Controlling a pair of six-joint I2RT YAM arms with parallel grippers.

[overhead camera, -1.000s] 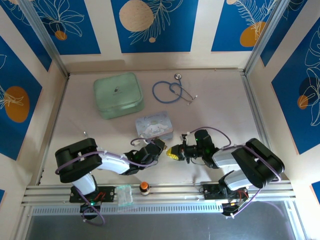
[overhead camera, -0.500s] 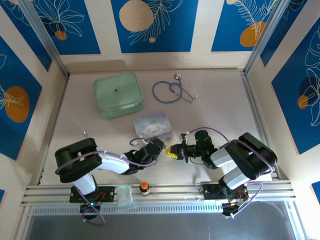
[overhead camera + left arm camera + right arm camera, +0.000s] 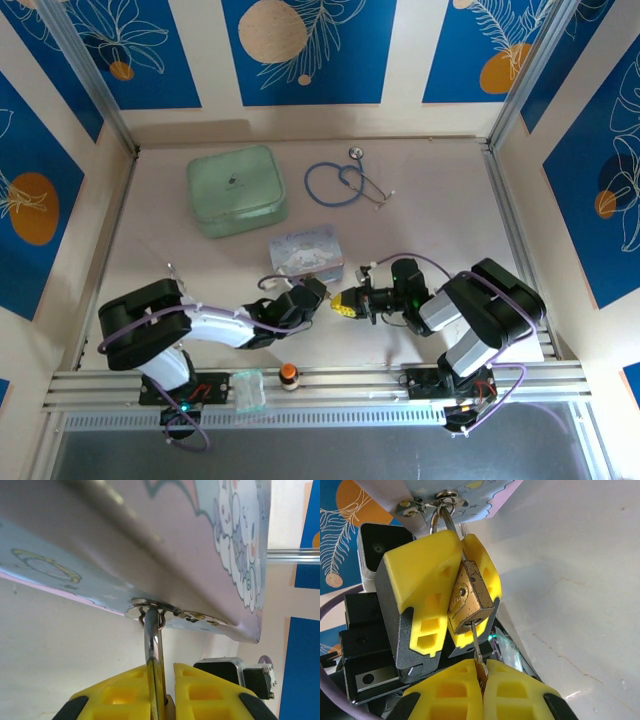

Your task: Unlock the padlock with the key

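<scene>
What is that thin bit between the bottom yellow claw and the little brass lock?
The silver key: the right gripper pinches it, its tip meeting the padlock at the keyhole end, as the right wrist view shows.

Cannot see the head of the key (image 3: 474,639), pinched inside the right gripper (image 3: 482,677), nor the far side of the padlock (image 3: 470,597) behind the left gripper (image 3: 461,542). From above, too small to tell either.

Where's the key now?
Right wrist view, lower centre: the key sits pinched in the right gripper, tip at the bottom of the padlock, which the left gripper clamps.
</scene>
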